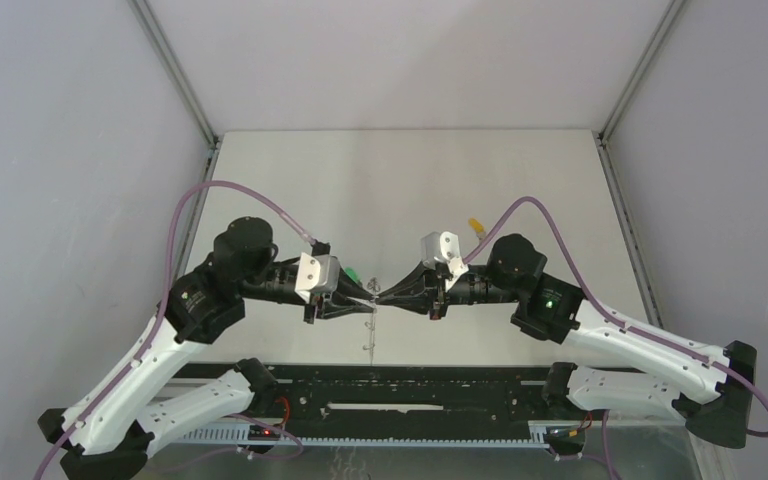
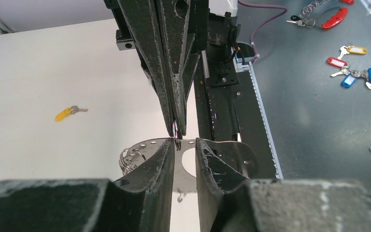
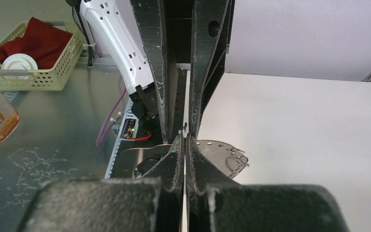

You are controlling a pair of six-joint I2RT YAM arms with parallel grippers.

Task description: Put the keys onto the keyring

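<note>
Centre frame: right pincer [image 3: 184, 139] pinched shut on keyring [image 3: 220, 149] rim; left pincer [image 2: 183, 141] narrow, its grip not discernible; green key [image 1: 354, 276] mostly hidden by it.

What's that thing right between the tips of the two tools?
The flat grey keyring, its rim right where the left tool and right tool meet. The left wrist view shows it best.

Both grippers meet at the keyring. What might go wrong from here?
The right gripper pinches only the rim of the flat grey oval metal keyring, which may swivel or slip. The left gripper, jaws apart, crowds the same spot, so the two might collide. The yellow-headed metal key lies aside; fetching it means releasing a grip.
</note>
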